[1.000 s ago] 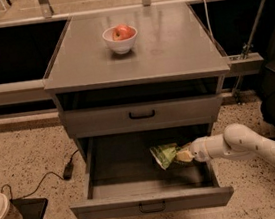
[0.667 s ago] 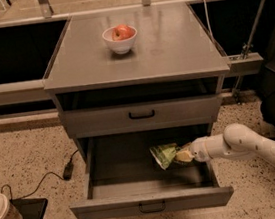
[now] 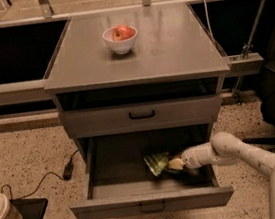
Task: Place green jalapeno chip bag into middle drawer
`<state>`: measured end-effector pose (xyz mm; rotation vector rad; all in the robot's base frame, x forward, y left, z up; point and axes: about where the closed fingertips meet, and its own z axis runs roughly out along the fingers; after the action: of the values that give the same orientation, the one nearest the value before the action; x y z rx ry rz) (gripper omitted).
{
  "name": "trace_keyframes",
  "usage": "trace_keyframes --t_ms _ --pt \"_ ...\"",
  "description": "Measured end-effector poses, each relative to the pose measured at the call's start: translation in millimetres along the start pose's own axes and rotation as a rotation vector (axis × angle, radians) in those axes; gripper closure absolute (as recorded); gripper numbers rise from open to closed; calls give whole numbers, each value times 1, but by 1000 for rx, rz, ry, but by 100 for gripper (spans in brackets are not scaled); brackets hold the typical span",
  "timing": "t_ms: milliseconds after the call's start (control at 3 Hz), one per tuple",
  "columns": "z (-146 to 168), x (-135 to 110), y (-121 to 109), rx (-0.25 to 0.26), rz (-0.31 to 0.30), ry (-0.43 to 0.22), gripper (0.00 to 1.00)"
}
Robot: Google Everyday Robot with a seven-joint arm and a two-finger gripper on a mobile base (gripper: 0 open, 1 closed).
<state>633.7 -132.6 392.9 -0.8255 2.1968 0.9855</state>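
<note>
The green jalapeno chip bag [image 3: 156, 163] is inside the open middle drawer [image 3: 150, 203], right of its centre and low over the tray floor. My gripper [image 3: 174, 165] reaches in from the right on the white arm [image 3: 223, 149] and is shut on the bag's right edge. I cannot tell whether the bag touches the floor. The drawer is pulled fully out, its black bar handle [image 3: 152, 209] facing forward.
A white bowl with a red apple [image 3: 120, 37] stands on the grey cabinet top [image 3: 169, 42]. The upper drawer front [image 3: 142, 115] is closed. A paper cup [image 3: 2, 214] stands on a black tray at the lower left. A cable [image 3: 50, 177] lies on the floor.
My gripper and the bag have moved slightly left and lower inside the drawer. Nothing else has moved.
</note>
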Motion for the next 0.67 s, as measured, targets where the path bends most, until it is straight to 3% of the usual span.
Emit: trace_keyframes --t_ms 333,667 --pt "7 7 -1 -7 9 1 100" --pt "7 6 -1 -7 8 1 81"
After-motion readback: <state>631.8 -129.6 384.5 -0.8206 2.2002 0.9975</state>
